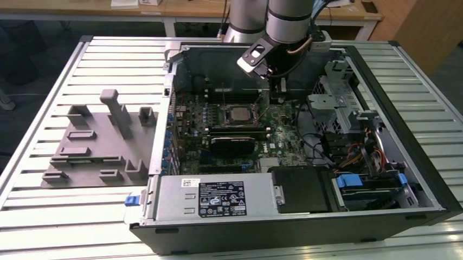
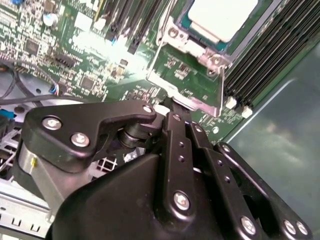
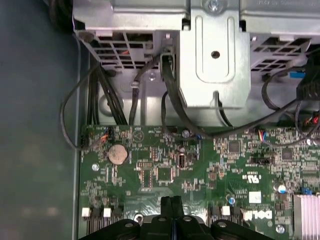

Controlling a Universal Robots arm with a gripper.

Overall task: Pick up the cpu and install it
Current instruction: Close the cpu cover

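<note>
tray (image 1: pixel 87 157): grey, with upright fixtures, at the table's (image 1: pixel 43 216) edge on the exterior view's left, just beside the case.
case (image 1: pixel 289 233): black, lying open on the table, with the board facing up.
labels: a black label (image 1: pixel 221 199) with white print and a small white sticker (image 1: pixel 190 182) sit on the silver box (image 1: pixel 170 201) along the case's near edge. The print is too small to read.
board (image 1: pixel 289 135): green. The first wrist view shows white printed marks and a white tag (image 3: pixel 255 196) near its edge, and a coin cell (image 3: pixel 118 154).
cpu (image 1: pixel 239 114): flat square with a pale silver top and a thin darker rim. It lies in the metal-framed socket (image 2: pixel 186 50) at the board's middle, and the second wrist view shows it too (image 2: pixel 222 17).
claw (image 3: pixel 172 204): black, fingertips pressed together with nothing between them. In the exterior view it hangs (image 1: pixel 277 93) over the board near the cpu, toward that view's right, clear of the chip.
cables (image 1: pixel 340 151): bundled along the case's right edge.
</note>
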